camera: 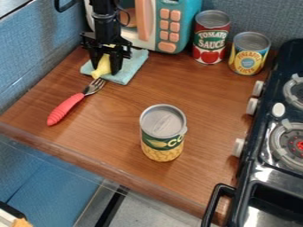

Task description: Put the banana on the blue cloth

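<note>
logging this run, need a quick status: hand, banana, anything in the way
Hand at the blue cloth, grip unclear. Banana over the cloth, contact unclear. Fork close by, tines near the banana's lower tip.

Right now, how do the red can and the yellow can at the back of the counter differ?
Height: the red can is taller, the yellow can squatter.
Label: red can's is red and green; yellow can's is mainly yellow with a blue patch.
Place: red can sits beside the toy microwave, yellow can nearer the stove.
Shared: both upright, silvery tops.
</note>
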Robot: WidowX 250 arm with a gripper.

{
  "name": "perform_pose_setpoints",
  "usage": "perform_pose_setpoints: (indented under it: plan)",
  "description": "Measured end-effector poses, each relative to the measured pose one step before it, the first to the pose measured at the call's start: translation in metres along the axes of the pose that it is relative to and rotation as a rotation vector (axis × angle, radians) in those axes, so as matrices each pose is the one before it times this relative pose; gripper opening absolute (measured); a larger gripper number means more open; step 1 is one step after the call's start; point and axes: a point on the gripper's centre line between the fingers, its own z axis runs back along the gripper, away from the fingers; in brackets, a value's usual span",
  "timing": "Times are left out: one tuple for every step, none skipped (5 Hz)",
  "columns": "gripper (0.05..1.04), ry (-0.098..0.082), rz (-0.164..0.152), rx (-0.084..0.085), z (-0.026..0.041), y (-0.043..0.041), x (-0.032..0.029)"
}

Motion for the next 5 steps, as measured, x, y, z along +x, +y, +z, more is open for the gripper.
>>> perform_pose_setpoints:
  plan:
    - [0.914,0.0054,0.0027,-0.0042,-0.00002,-0.00003,-0.00101]
    - [1.007,0.0034,-0.0083,-0.0069,0.0018,0.00329,-0.00197]
    - [1.001,-0.0341,-0.0358,-0.0201,0.02707,0.00045,-0.00088]
    - [1.0,-0.0335,-0.0326,0.0063,0.02458,-0.00062,0.0006]
    - [1.0,0.0081,-0.0226,-0.0137,-0.00152,-0.00292,-0.00355]
